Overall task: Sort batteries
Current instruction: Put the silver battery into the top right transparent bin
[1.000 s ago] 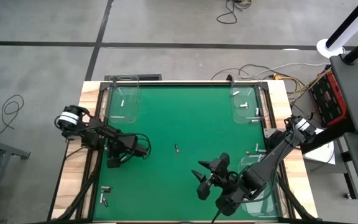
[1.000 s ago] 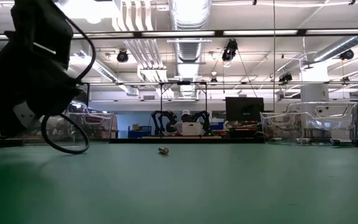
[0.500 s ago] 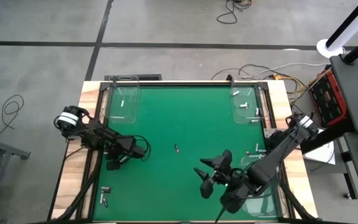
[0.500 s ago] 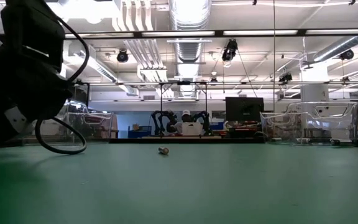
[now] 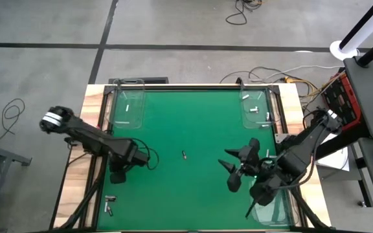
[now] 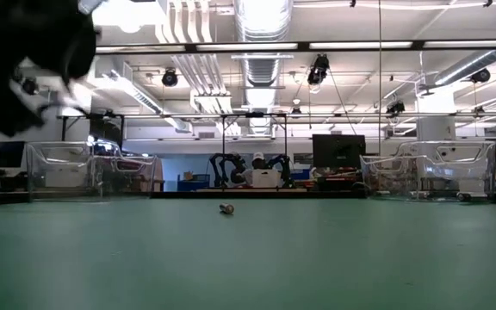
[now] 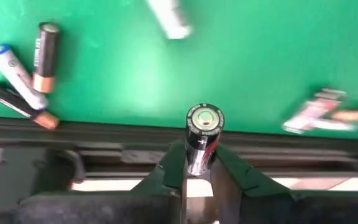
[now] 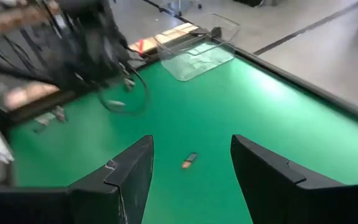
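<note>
Small batteries lie on the green mat point(image 5: 193, 129). One battery point(image 5: 184, 155) is near the middle, also seen in the low view point(image 6: 226, 207) and past my right fingers point(image 8: 189, 160). A few batteries point(image 5: 109, 197) lie at the near left, and show in the left wrist view point(image 7: 45, 56). My left gripper point(image 5: 116, 173) hovers over the mat's left side, shut on a black battery point(image 7: 199, 146). To the right of the middle battery is my right gripper point(image 5: 236, 170), open and holding nothing. My left gripper pinches the black battery by its sides point(image 7: 197, 163) between its two fingers. The battery runs along the fingers and sticks out past them, its round end point(image 7: 204, 118) toward the wrist camera. It does not touch the mat.
Clear plastic trays stand at the far left point(image 5: 127, 103), far right point(image 5: 258, 107) and near right point(image 5: 274, 204); the two far trays hold a few batteries. A dark frame rail point(image 7: 104, 134) borders the mat. The left arm point(image 6: 24, 52) fills the low view's upper left corner.
My left gripper has risen and drifted slightly toward the table's near edge, its arm swinging out to the left; in the low view it has climbed almost out of the picture. My right gripper has moved toward the table's right and far edges, staying open.
</note>
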